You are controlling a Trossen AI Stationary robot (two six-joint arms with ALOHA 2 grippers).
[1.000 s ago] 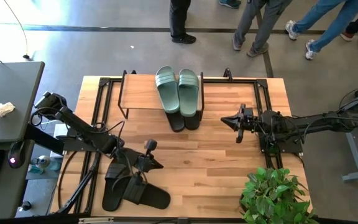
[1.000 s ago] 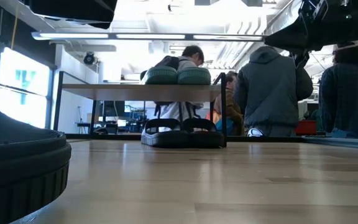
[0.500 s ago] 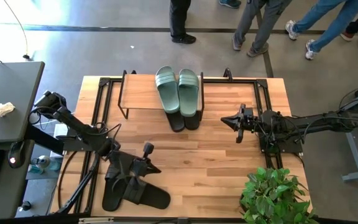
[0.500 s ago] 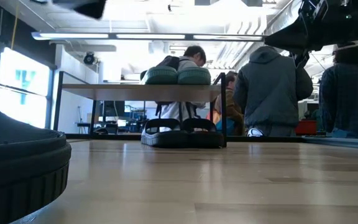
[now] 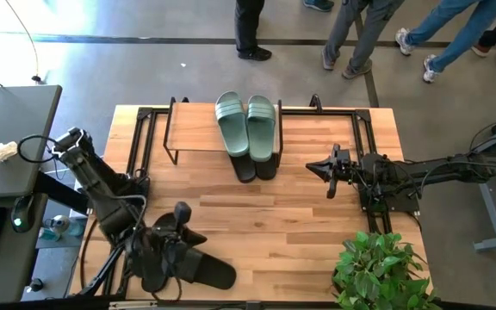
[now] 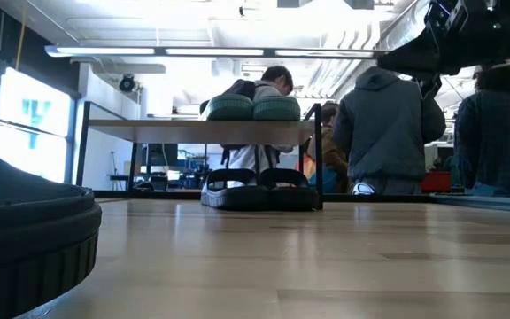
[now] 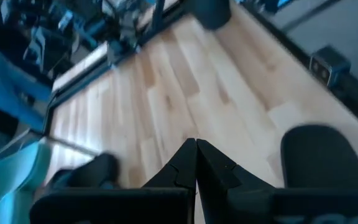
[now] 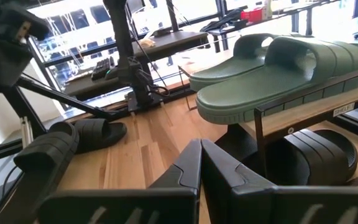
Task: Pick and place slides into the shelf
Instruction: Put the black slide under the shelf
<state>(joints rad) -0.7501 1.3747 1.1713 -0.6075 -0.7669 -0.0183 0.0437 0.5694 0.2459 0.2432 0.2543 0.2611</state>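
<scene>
A sage-green pair of slides (image 5: 248, 125) lies side by side on the shelf's plank top (image 5: 195, 129). A black pair (image 5: 257, 166) lies on the table under the shelf, heels sticking out toward the near side. Another black pair (image 5: 198, 269) lies at the table's near-left corner, partly hidden by my left arm. My left gripper (image 5: 181, 215) hovers shut well above that pair; in its wrist view the shut fingertips (image 7: 196, 143) hang over bare wood beside one black slide (image 7: 316, 152). My right gripper (image 5: 329, 169) waits shut to the right of the shelf (image 8: 303, 109).
A black metal frame (image 5: 136, 164) runs along the table's left and right sides. A potted plant (image 5: 377, 271) stands at the near-right corner. People stand on the floor beyond the far edge. Bare wood (image 5: 291, 224) lies between the shelf and the near edge.
My left arm has swung back toward the table's near-left corner, carrying its shut gripper leftward and nearer over the black pair. The slides and my right arm have stayed where they were.
</scene>
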